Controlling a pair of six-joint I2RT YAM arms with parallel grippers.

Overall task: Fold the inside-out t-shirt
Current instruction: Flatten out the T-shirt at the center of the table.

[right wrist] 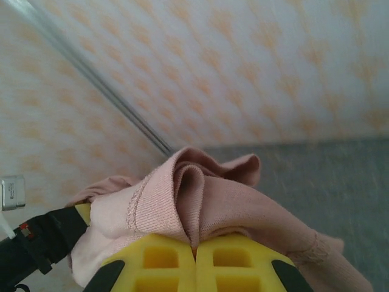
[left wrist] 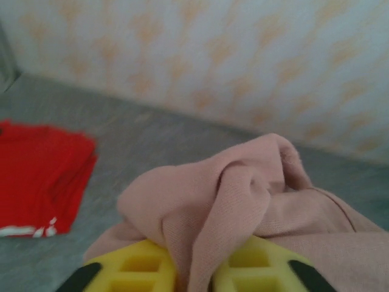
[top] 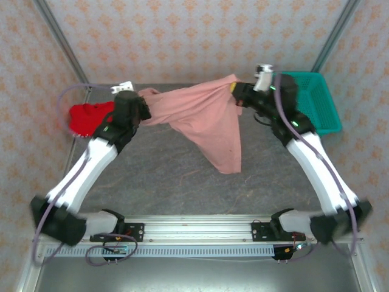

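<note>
Two arms hold the inside-out t-shirt (top: 203, 118) stretched in the air above the table (top: 152, 176), its lower part sagging to a point toward the near side; the right gripper (right wrist: 194, 258) pinches a fold with its jaws pressed together; the left gripper (left wrist: 193, 271) has cloth bunched between jaws that stand only slightly apart. That looser left hold looks likelier to slip, dropping one corner in a heap near the red garment (top: 85, 117); pulling the arms further apart could tug the cloth free.
</note>
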